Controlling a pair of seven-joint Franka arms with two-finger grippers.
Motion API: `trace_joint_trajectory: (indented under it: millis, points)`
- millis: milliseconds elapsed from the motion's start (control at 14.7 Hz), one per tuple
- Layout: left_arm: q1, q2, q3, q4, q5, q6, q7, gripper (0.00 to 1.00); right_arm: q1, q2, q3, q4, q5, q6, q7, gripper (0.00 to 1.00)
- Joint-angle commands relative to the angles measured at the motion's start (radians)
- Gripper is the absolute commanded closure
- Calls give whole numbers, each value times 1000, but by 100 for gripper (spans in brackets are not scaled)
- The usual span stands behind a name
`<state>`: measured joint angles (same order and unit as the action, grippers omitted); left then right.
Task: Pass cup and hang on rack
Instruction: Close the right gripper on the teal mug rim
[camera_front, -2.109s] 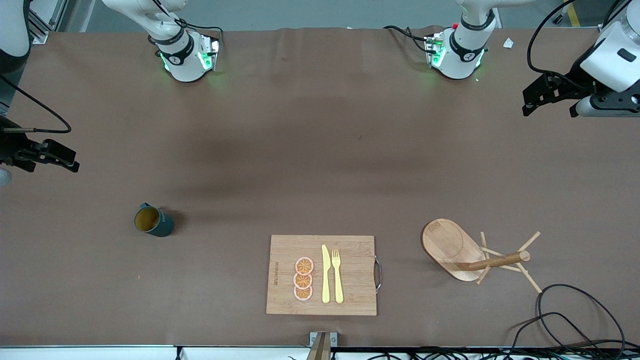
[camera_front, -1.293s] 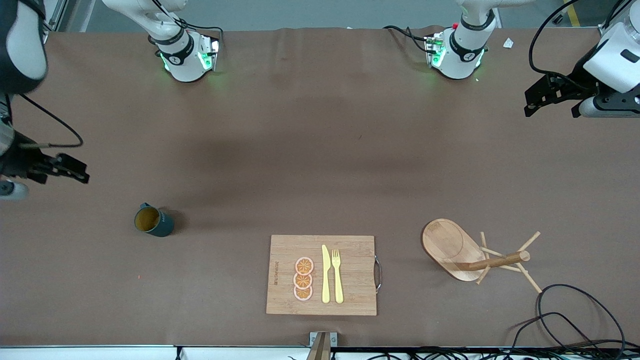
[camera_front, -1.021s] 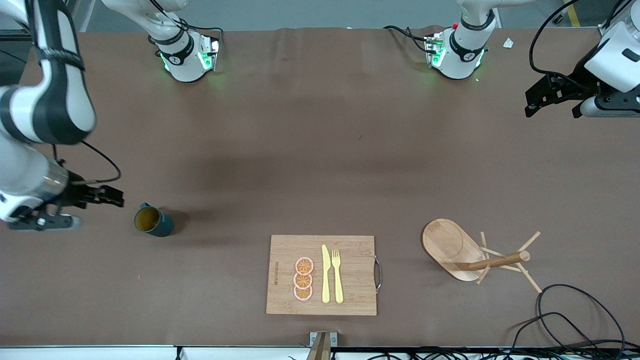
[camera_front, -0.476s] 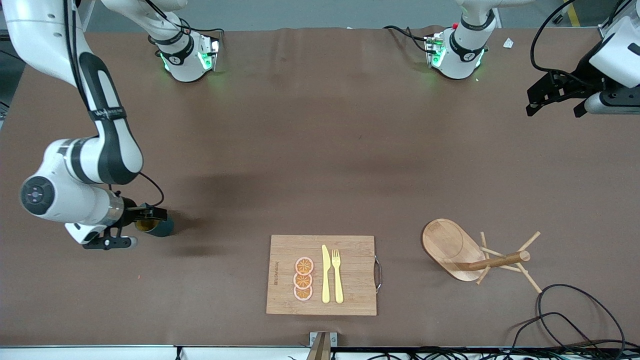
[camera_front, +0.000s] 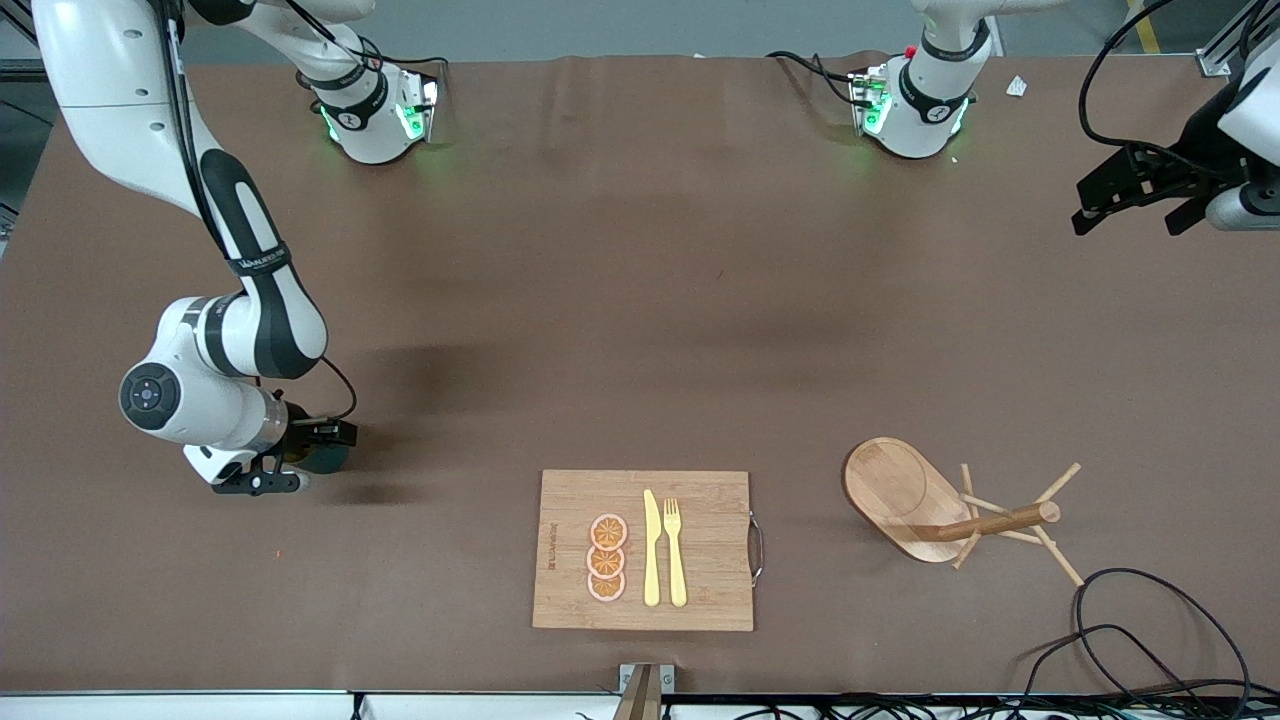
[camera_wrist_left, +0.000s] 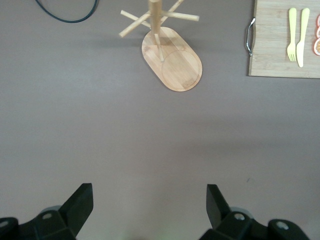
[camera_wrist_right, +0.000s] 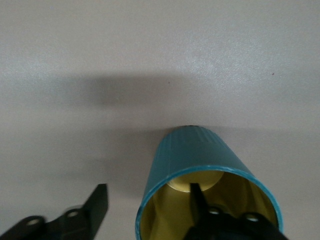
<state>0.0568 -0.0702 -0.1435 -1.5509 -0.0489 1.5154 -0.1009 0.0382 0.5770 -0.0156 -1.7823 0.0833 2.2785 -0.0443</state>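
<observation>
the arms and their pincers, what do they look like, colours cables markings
Both arms are glossy white with black joint bands; their bases glow green. The right arm carries small lettering on a black band and a thin black cable. The right pincer and left pincer are black, with angular fingers; a black cable loops above the left one.

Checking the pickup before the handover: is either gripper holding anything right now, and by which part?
Nothing is firmly held yet. The right gripper straddles the cup wall at its rim, one finger inside, one outside, a gap showing. The left gripper is open, holding nothing.
</observation>
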Motion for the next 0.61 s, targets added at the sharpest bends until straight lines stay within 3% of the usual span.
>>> trace_joint_trajectory:
  millis: [0,204,544]
  points:
    - [14,7,-1,9,-20,3,10,0,6,-22,0,-9,13,-5,-11,96]
    - [21,7,-1,9,-20,0,10,0,37,-25,0,29,12,-23,-8,100]
    - [32,7,-1,8,-22,-1,12,0,74,-32,25,168,-10,-187,-158,100]
